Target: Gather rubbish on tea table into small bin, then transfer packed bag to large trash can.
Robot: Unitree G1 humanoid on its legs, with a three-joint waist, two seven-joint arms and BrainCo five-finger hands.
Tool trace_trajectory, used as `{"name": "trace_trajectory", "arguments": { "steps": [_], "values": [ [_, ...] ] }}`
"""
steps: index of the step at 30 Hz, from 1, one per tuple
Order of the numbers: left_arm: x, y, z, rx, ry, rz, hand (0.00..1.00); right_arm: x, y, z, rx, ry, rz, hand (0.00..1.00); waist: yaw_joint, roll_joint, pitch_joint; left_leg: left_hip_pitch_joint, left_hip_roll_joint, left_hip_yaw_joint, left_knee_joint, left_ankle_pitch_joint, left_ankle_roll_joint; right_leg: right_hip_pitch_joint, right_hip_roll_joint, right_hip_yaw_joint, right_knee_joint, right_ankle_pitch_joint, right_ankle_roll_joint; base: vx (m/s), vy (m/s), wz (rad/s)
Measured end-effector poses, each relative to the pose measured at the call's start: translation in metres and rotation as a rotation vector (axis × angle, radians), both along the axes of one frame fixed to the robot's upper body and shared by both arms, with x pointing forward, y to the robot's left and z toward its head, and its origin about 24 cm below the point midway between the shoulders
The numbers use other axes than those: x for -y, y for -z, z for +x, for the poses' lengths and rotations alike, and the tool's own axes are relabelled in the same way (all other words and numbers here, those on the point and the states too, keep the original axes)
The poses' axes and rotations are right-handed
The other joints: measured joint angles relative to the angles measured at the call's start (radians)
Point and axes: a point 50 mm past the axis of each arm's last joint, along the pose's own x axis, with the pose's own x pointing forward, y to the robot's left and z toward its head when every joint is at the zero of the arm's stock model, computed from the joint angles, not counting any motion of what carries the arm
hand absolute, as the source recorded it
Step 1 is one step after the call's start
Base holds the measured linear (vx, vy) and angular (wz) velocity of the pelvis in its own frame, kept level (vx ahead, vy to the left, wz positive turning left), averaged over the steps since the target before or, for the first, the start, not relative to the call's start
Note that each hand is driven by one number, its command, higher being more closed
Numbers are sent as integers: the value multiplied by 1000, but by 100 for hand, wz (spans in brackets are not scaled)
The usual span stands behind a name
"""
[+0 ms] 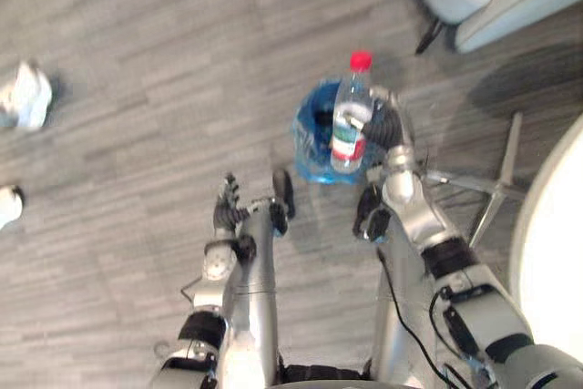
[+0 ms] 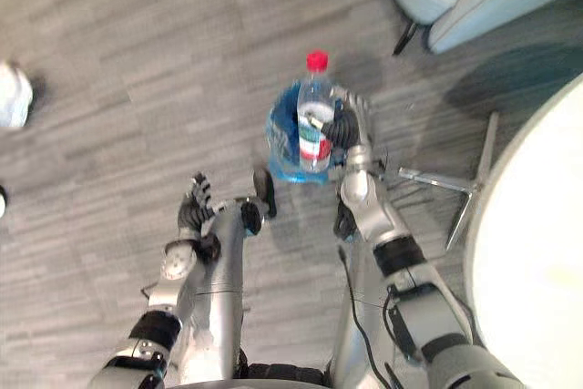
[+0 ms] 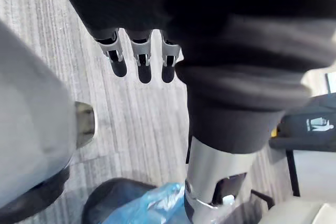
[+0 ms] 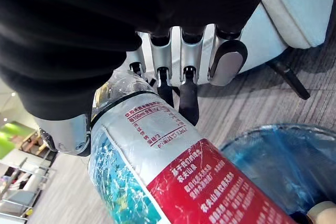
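My right hand (image 1: 390,127) is curled round the water bottle (image 1: 349,129), holding it upright over the small bin (image 1: 308,138) on the floor, toward the rim on that hand's side, not the middle. Released here, it may clip the rim and topple out, or tip the light bin. My left hand (image 1: 228,205) hangs relaxed, empty.

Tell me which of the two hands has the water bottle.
The right hand: its fingers curl round the red-capped bottle, held upright above the blue-lined bin. The left hand is open, its fingers relaxed, and holds nothing.
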Motion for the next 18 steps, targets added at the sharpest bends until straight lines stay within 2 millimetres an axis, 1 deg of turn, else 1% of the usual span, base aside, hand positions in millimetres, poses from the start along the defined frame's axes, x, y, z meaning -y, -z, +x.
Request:
{"name": "trace_trajectory", "arguments": {
  "steps": [2,4,5,8,12,18],
  "values": [
    [-10,-13,4,56,-40,-7,0,4,-10,6,19,30,-9,100,2,1,10,-71,1,-1,61,-7,10,-70,-10,10,60,-11,1,-58,10,6],
    [-18,-14,3,56,-69,-11,0,10,-19,8,45,52,-19,100,6,1,10,-113,1,-1,86,-11,12,-113,-12,17,84,-16,6,-56,18,4],
    [-20,-13,3,52,-78,-36,0,15,-24,9,61,68,-31,0,16,2,11,-136,1,0,97,-14,16,-137,-13,21,96,-16,6,-56,21,3],
    [-20,-17,4,68,-78,-62,0,28,-30,14,55,122,-46,0,28,2,11,-159,1,1,108,-16,19,-161,-15,24,108,-16,7,-57,16,3],
    [-20,-17,4,67,-79,-63,0,33,-26,20,10,148,-29,0,28,2,11,-160,2,1,108,-16,19,-162,-15,24,108,-16,7,-28,3,0],
    [-21,-17,4,64,-79,-59,0,36,-26,20,12,153,-37,0,27,1,11,-160,2,-1,97,-13,16,-162,-15,20,100,-17,7,0,0,0]
  ]
}}
